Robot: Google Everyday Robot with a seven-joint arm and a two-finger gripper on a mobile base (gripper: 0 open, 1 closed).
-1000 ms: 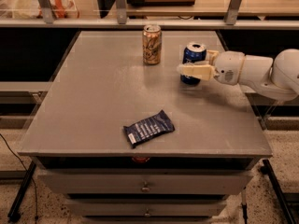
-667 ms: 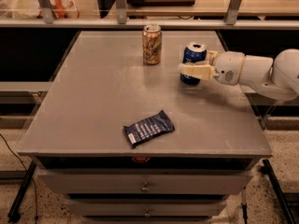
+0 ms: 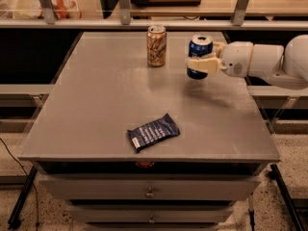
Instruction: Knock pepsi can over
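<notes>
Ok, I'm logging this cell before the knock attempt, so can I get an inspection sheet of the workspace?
Surface: grey tabletop, flat, on a drawer cabinet.
Job's things: pepsi can, upright, held in the gripper just above the far right part of the table.
Clutter: tan-gold can, upright, left of the pepsi can and apart from it; dark-blue snack wrapper, lying flat near the front edge.
Grippers: gripper, reaching in from the right, across the front of the pepsi can's lower half.
Cables: one thin dark cable on the floor at lower left.
Surroundings: drawers under the top; a shelf rail behind the table; speckled floor.
</notes>
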